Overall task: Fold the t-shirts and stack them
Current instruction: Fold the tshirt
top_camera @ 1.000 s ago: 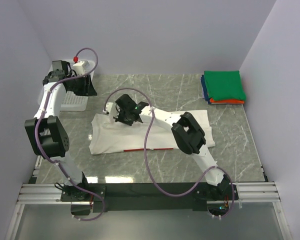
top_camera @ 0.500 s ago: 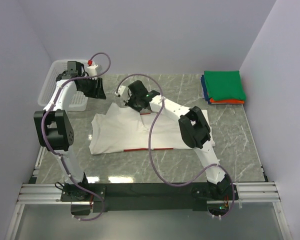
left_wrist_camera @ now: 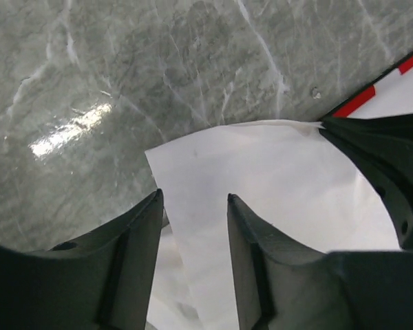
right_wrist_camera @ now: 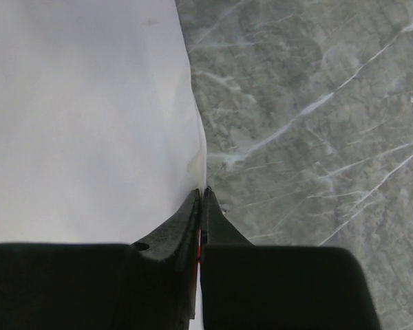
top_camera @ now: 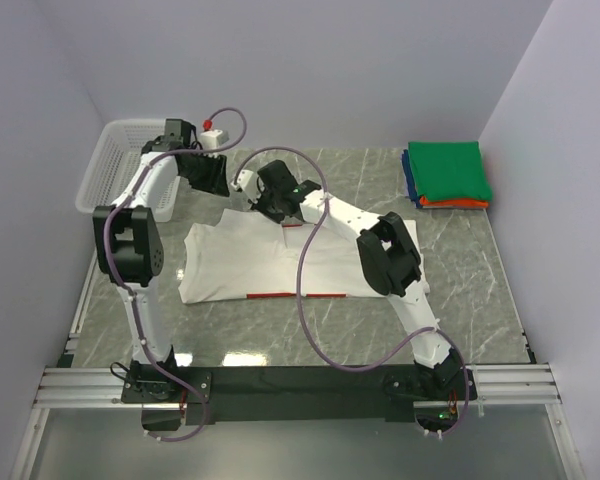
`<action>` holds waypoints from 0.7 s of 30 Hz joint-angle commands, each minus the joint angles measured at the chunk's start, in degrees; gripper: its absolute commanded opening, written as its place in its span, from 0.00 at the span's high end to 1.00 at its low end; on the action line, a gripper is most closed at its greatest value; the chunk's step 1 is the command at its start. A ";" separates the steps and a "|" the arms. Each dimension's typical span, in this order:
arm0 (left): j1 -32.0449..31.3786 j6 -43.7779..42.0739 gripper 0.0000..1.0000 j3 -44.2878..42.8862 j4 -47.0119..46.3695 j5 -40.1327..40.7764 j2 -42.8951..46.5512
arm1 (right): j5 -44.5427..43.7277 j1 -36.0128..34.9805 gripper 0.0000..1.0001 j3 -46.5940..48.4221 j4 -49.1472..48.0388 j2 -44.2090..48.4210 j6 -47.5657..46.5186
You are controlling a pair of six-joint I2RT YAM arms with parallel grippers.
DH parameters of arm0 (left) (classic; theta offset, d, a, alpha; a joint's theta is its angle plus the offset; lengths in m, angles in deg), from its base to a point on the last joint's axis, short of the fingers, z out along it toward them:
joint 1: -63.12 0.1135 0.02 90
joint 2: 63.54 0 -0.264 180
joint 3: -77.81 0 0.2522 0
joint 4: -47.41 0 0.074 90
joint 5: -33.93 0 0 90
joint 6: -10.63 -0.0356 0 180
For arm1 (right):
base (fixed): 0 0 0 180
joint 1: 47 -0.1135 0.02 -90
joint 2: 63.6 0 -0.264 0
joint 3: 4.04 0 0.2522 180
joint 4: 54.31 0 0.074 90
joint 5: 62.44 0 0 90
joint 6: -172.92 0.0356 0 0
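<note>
White tee, red stripe; stack green over blue, orange; table grey-green marble, white veins.

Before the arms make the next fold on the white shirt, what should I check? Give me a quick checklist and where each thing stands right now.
1. Right gripper shut on the far edge of the white tee: ok.
2. Left gripper over a corner of the tee, jaws open: ok.
3. Left gripper gripping the cloth: not ok, nothing pinched yet.
4. Folded stack lying apart from the tee and both grippers: ok.
5. Tee lying flat under the right arm: cannot tell, the arm hides it.
</note>
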 commanded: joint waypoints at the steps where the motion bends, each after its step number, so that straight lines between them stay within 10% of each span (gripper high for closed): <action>1: -2.20 -0.47 0.54 -4.49 -1.45 3.61 -2.32 | -0.49 -0.29 1.00 -1.04 -2.39 -0.10 -0.19; 21: -4.57 -4.42 0.57 -1.95 -4.78 13.55 -10.77 | 0.38 0.41 1.00 -3.32 -3.62 0.34 -0.54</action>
